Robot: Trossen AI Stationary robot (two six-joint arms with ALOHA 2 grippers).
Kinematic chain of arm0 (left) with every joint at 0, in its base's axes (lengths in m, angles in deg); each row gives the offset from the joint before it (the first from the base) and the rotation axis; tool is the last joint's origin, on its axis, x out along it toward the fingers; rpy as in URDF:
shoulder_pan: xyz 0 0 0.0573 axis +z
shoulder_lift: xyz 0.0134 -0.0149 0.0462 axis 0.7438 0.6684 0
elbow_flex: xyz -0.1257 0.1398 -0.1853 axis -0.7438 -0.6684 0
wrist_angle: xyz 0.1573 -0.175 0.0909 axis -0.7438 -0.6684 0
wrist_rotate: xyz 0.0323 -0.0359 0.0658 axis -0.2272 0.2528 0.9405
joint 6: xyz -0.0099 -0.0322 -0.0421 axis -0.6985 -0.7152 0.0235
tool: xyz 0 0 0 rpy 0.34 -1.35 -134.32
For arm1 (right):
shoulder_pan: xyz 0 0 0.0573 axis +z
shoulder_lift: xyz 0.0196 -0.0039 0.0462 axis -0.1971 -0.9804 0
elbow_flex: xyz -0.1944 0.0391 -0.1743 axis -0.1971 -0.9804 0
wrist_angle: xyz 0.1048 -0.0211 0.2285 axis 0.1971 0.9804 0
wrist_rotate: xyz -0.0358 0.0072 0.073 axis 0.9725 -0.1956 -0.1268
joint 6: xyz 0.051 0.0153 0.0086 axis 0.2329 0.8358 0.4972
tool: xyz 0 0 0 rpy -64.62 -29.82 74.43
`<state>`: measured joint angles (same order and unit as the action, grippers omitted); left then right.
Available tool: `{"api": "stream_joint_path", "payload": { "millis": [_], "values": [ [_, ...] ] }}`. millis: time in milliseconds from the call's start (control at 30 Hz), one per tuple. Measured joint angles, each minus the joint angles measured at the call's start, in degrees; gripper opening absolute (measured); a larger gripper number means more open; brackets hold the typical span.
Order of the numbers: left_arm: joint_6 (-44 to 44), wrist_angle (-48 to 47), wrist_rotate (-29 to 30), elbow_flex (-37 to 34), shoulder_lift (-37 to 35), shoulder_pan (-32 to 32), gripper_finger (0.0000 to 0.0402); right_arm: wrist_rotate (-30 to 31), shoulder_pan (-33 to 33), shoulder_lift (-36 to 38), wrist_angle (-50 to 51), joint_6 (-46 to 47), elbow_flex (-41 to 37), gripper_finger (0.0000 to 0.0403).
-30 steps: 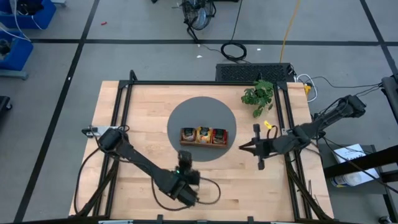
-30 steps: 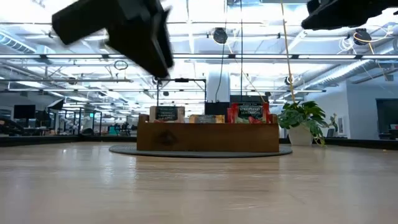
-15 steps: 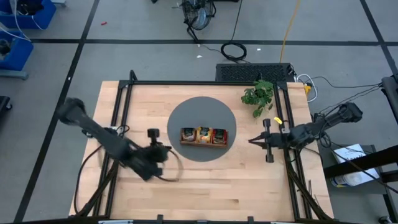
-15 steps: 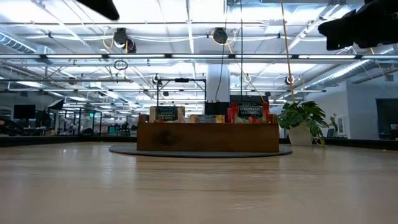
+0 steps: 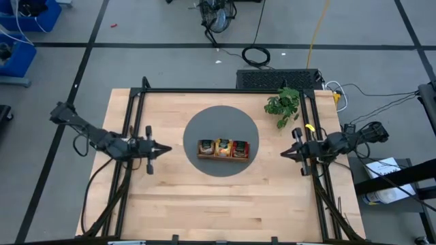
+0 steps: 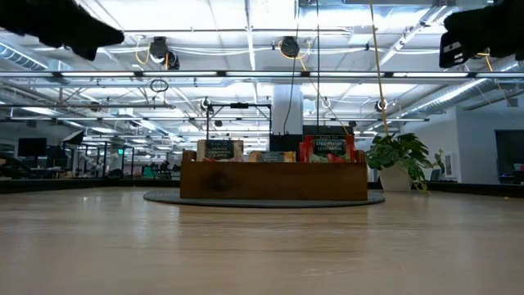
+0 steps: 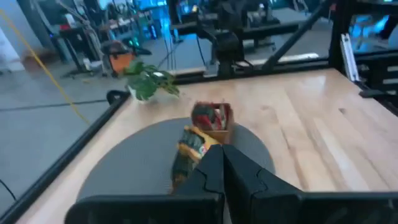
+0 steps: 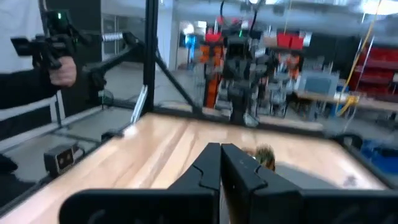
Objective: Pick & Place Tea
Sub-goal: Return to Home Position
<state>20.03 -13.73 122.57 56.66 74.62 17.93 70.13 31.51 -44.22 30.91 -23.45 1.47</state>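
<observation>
Tea packets (image 5: pixel 223 147) stand in all 3 compartments of wooden tray (image 6: pixel 270 185), on grey mat (image 5: pixel 204 126). L gripper (image 5: pixel 166 148) left of tray, well apart, fingers pressed together, empty. R gripper (image 5: pixel 283 154) right of tray, same: pinched together, empty.

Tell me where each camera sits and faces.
High: overhead, straight down on table; left pincer, right pincer.
Low: table height, level toward tray; left arm, right arm at top corners.
Left wrist: faces tray, plant; own shut fingers.
Right wrist: faces across table; own shut fingers.
Shared: high and low show the tray.
</observation>
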Motion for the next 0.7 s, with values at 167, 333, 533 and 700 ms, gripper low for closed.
{"api": "stream_joint_path", "payload": {
  "millis": [167,333,533,700],
  "values": [
    [2.8,2.2,-5.7,-6.4,-9.0,2.7,0.0005,0.0,-0.9,0.4,4.8,2.8,-0.1,0.0000],
    [6.6,9.0,-11.1,-12.8,-13.0,8.1,0.0003,-0.3,-2.4,0.6,0.9,2.4,-3.3,0.0000],
    [7.4,13.1,-18.9,-17.6,-14.8,15.4,0.0002,-1.6,-7.1,1.3,-0.9,2.9,-5.1,0.0000],
    [8.1,11.5,-21.4,-18.9,-17.0,19.4,0.0002,-7.1,-11.0,2.9,2.0,3.4,-5.1,0.0000]
  ]
}}
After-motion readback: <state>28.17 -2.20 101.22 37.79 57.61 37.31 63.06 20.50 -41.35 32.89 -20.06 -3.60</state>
